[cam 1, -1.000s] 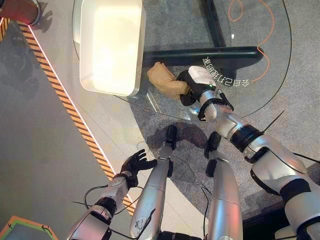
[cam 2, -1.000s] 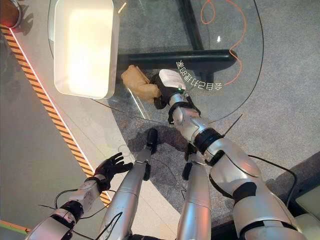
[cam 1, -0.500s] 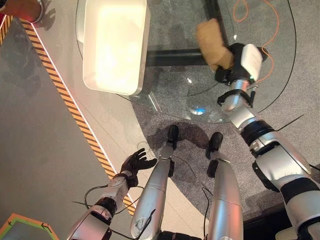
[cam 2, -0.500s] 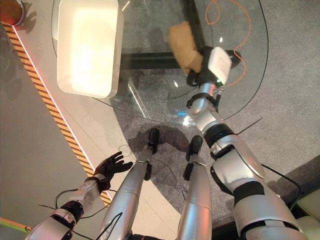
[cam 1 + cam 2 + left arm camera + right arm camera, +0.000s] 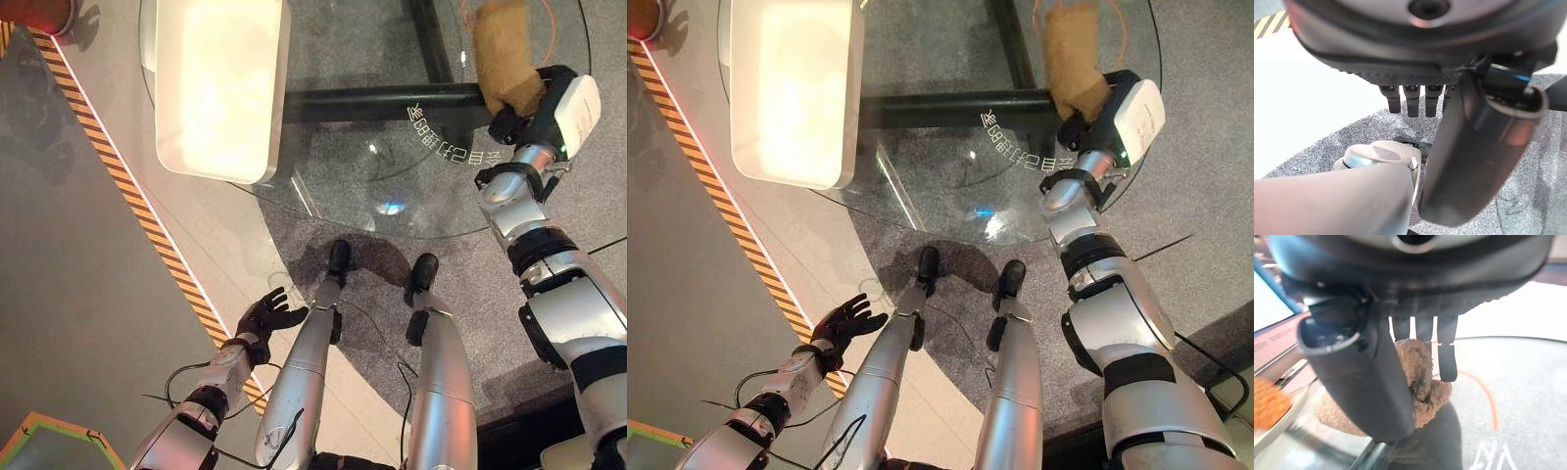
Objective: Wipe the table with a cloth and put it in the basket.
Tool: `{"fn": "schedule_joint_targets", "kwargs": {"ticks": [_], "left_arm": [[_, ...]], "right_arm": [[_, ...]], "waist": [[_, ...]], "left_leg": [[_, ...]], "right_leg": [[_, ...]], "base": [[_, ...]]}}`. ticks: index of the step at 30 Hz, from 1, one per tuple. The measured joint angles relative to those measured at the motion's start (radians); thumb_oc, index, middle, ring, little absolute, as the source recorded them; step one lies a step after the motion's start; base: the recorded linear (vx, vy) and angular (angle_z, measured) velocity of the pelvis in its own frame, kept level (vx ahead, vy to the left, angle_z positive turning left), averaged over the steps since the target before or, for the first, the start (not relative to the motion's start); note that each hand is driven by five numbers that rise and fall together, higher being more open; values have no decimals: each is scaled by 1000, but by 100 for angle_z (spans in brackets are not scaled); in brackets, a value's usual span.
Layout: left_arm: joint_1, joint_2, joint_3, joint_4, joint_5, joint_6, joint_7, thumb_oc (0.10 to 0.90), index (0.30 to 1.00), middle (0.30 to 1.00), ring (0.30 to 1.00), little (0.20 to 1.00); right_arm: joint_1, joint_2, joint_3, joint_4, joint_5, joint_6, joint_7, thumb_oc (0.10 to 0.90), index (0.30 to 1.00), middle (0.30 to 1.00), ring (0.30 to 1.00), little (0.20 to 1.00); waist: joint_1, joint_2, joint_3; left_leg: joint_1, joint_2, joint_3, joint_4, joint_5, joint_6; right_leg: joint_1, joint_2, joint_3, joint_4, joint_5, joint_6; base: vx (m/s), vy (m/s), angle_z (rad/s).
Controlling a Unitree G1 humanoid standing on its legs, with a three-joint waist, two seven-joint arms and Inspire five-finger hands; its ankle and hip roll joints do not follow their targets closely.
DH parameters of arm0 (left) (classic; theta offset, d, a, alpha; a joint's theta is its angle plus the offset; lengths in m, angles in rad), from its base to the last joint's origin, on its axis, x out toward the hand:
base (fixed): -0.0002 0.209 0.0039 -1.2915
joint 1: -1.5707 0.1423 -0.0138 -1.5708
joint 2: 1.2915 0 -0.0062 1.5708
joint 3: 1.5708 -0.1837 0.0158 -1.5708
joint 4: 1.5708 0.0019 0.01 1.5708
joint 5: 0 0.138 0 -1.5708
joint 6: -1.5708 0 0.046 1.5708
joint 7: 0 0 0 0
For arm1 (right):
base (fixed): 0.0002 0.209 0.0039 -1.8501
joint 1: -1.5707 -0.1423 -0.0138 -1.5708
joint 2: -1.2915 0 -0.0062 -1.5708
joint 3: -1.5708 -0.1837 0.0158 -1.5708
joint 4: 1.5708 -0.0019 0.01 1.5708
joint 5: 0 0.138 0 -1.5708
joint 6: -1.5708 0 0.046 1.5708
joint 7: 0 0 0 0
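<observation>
My right hand [image 5: 529, 103] has its fingers [image 5: 1447, 357] and thumb clamped on the tan cloth [image 5: 504, 54], which lies on the glass counter [image 5: 392, 176] close to its far right edge, trailing away from my palm. The white basket [image 5: 217, 83] sits at the counter's left edge, well apart from the cloth. My left hand [image 5: 265, 315] hangs low over the floor near the striped tape [image 5: 147, 211], beside the counter's near left edge, fingers [image 5: 1413, 100] spread apart and relaxed, holding nothing.
</observation>
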Motion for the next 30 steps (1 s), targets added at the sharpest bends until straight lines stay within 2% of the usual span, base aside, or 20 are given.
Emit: {"fn": "schedule_joint_targets", "kwargs": {"ticks": [11,16,20,30], "left_arm": [[0,8,0,-1,-1,0,-1,800,900,900,900,900],[0,9,2,-2,-1,1,-1,800,900,900,900,900],[-1,10,3,-2,0,1,-1,800,900,900,900,900],[-1,8,7,2,2,0,-14,800,900,900,900,900]], "right_arm": [[-5,-7,-34,4,88,-4,-50,100,300,300,300,200],[-7,-7,-31,-26,102,1,-54,100,300,300,300,200],[-8,-6,-21,-30,101,2,-28,100,300,300,300,200],[-6,-4,67,-96,34,18,170,100,300,300,300,200]], "waist": [[-3,-1,1],[-20,-2,1],[-25,-2,1],[-33,-2,1]], "left_leg": [[-2,-3,1,0,-4,6],[-12,-3,0,2,-4,8],[-13,-5,0,4,-4,9],[-6,2,2,15,-4,8]], "right_leg": [[0,0,8,-3,-2,6],[0,3,6,-17,6,10],[0,2,7,-17,9,12],[5,8,7,-13,17,4]], "base": [[0,0,0],[0,0,0],[0,0,0],[-1,0,-1]]}}
